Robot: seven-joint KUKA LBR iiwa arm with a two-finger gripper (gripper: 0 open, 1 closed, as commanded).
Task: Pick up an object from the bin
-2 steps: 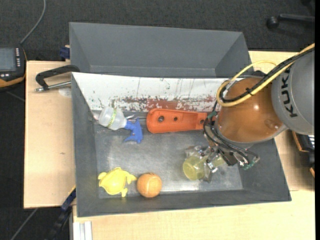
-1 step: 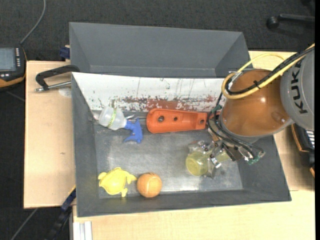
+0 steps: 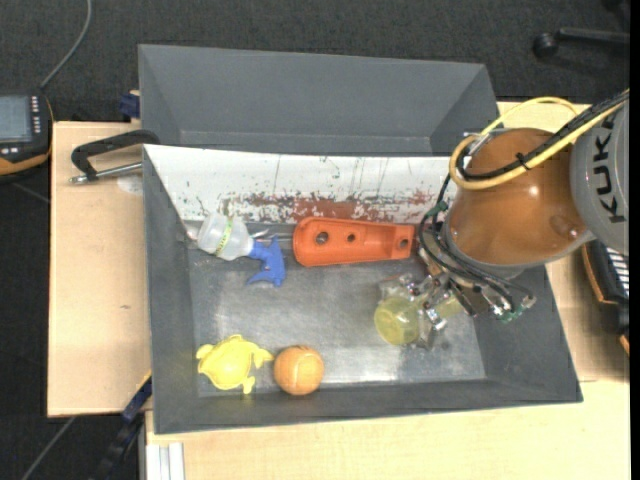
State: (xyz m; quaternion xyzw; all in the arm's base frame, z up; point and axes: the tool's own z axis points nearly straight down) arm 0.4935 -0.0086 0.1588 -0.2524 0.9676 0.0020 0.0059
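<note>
My gripper (image 3: 432,310) reaches down from under the arm's orange cover into the right part of the bin, low over the floor. A small round yellow-green translucent thing (image 3: 397,322) lies right at its left side, touching or nearly touching it. Whether that thing is gripped cannot be seen. A long orange handle-shaped piece (image 3: 352,242) lies along the back wall, just up and left of the gripper.
A small blue figure (image 3: 267,264) and a clear bottle-like thing with a green band (image 3: 222,236) lie at the back left. A yellow toy (image 3: 232,362) and an orange ball (image 3: 298,369) sit side by side at the front left.
</note>
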